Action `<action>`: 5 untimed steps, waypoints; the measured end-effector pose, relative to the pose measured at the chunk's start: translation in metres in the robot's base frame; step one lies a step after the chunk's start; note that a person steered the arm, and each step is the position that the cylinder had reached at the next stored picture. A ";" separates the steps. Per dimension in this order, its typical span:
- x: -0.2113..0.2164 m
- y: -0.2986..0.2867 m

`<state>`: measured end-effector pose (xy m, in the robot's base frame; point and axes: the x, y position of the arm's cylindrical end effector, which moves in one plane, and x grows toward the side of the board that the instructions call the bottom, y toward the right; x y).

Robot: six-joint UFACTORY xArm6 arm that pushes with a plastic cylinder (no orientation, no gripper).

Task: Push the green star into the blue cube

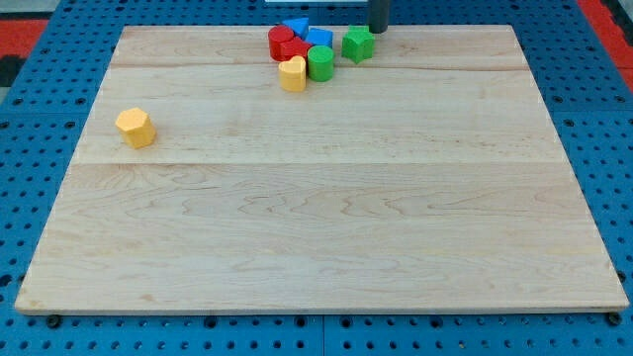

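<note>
My tip, the bare end of the dark rod tool, has no jaws and holds nothing; it sits just beside the green star-shaped block, on its upper right; blue cube lies just left of the star, near the wooden desk top edge; I judge a short leftward push best, started from the star's right; ample room below.

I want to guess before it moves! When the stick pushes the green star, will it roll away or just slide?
Probably slide: the green star sits flat and squat on the smooth wooden board, so rolling looks unlikely. It may twist, since my tip sits off its upper-right corner. The blue cube is close, so it should stop soon.
</note>
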<state>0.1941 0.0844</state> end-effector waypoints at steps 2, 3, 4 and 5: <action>0.030 0.019; 0.032 -0.020; 0.032 -0.032; 0.032 -0.021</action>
